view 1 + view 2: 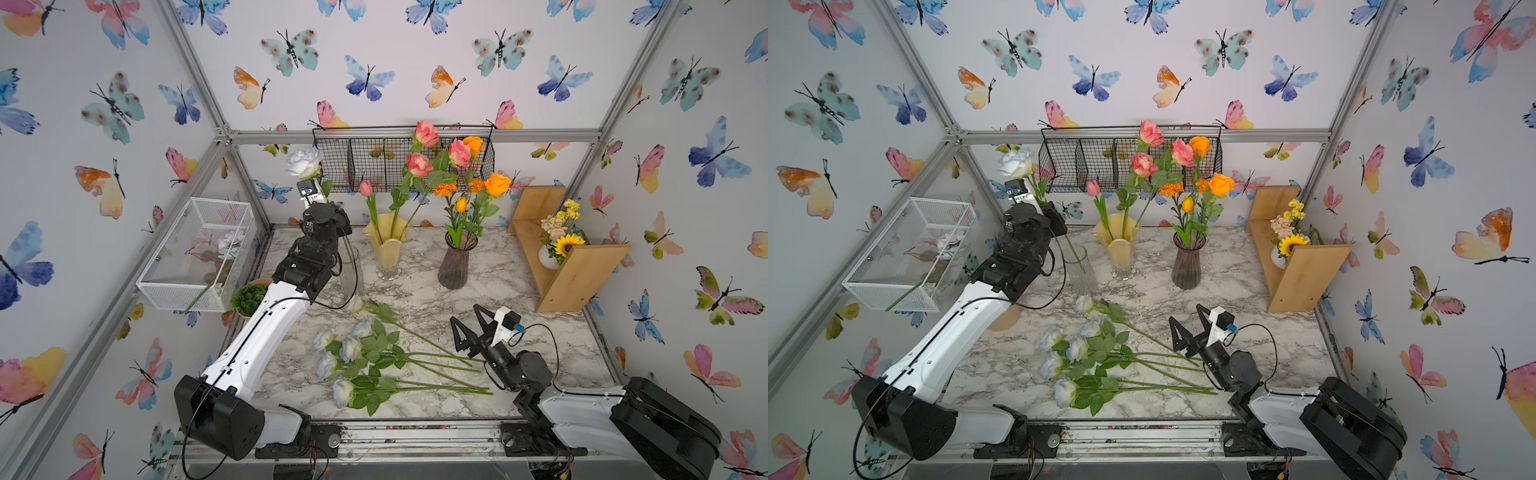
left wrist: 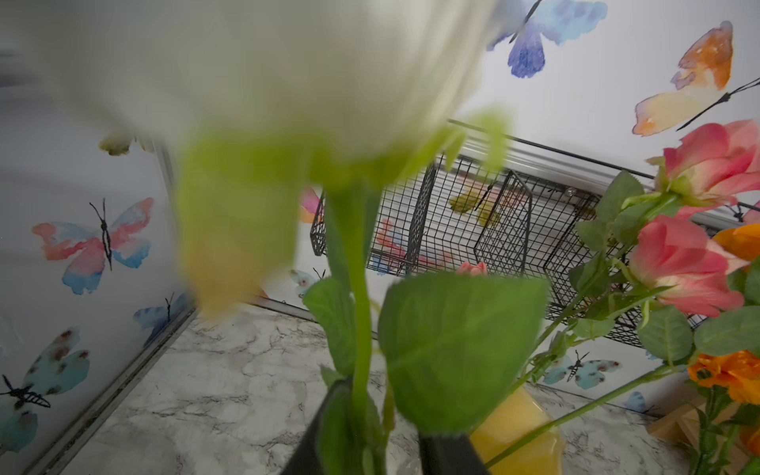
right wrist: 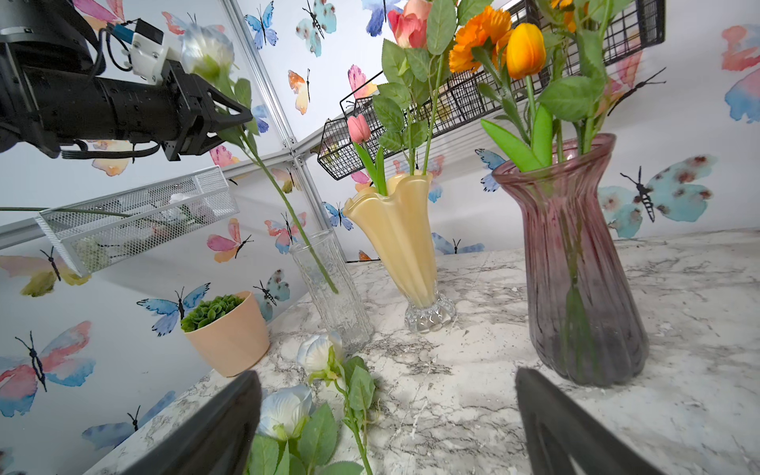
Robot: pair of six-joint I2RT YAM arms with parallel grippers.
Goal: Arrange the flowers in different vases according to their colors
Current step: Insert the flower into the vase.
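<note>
since the white rose (image 1: 304,162) in the ten o'clock clear vase (image 1: 352,274) seems light and wiry, pinch mid-stem; left tool (image 3: 236,123) narrowly parted around it, right tool (image 1: 464,314) wide.

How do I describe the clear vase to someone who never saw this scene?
On the marble table, three vases stand in a row. The clear vase is the end one nearest the white mesh basket. Only it is colourless, holding one white rose.
</note>
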